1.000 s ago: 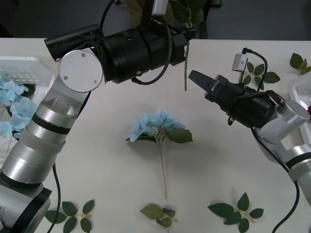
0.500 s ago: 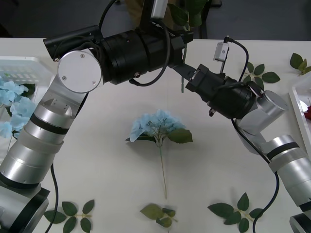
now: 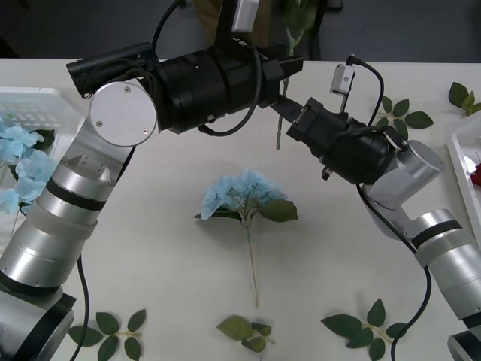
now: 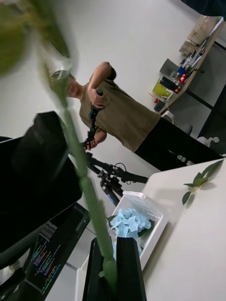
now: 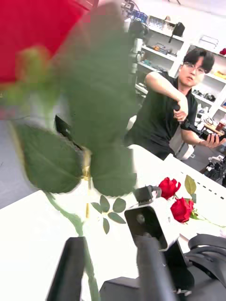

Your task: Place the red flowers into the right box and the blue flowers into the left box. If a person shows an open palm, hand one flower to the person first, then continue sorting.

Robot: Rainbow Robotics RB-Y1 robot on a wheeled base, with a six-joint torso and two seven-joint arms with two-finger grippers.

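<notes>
A red flower hangs above the table's far middle, its thin stem (image 3: 281, 113) pointing down and its bloom (image 5: 33, 37) close to the left wrist camera. My right gripper (image 3: 289, 124) is shut on the lower stem (image 4: 80, 174), which passes between its black fingers (image 4: 129, 273). My left gripper (image 5: 110, 273) stands open, with the stem beside one finger. A blue flower (image 3: 244, 194) lies mid-table. The left box (image 3: 37, 105) holds several blue flowers (image 3: 19, 162). The right box (image 3: 462, 150) shows an edge and a red bloom (image 3: 476, 174). No open palm is in view.
Loose green leaf sprigs lie near the front edge (image 3: 113, 331) (image 3: 248, 331) (image 3: 368, 327) and at the far right (image 3: 402, 113) (image 3: 464, 96). My two grippers meet over the table's far half, above the blue flower.
My right gripper has swung in from the right to the hanging stem and shut on it. The left arm has barely moved.
</notes>
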